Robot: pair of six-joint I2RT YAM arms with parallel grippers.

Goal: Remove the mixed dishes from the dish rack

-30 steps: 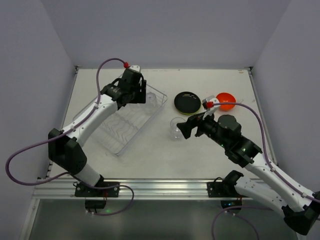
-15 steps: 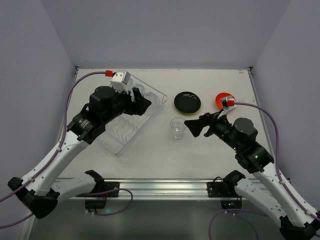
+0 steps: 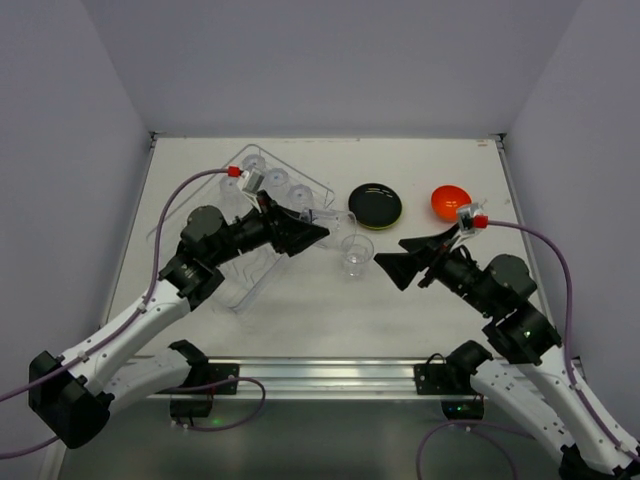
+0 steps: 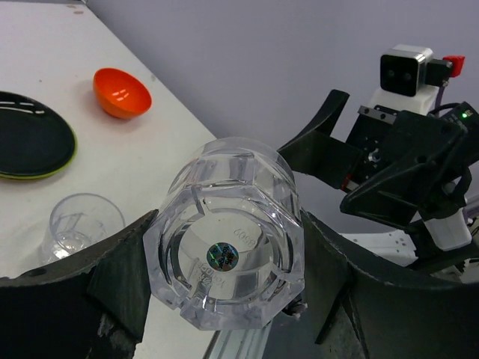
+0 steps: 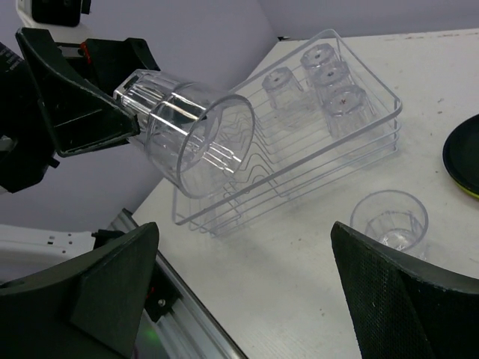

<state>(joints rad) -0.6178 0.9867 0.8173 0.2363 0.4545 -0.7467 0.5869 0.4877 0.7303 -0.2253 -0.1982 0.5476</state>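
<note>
Four cups (image 5: 329, 78) stand upside down at the far end of the rack (image 5: 254, 183). A fifth cup (image 3: 355, 255) is upright on the table (image 3: 400, 320) near the black plate (image 3: 375, 204), with the orange bowl (image 3: 450, 203) further right. The sixth cup (image 4: 224, 243) is mine. My left gripper (image 3: 300, 235) pinches it by the base end, tipped on its side in the air about over the rack's right edge, with the open mouth aimed at my right gripper (image 3: 392, 260). That one hangs apart from it over the table, fingers spread wide with nothing between them.

I read this as passing the cup across, or else carrying it to the table myself. Either way the hold looks shallow and clear plastic is likely slick, so I'd keep the squeeze steady and not swing fast. For a pass, I'd bring the right fingers around the rim end, one on each side of the wall. They should sit square to the cup, not jab into the mouth, and close fully before the left lets go. Then I'd turn it upright and set it down beside the fifth cup with a gap, so neither gets knocked toward the plate.
</note>
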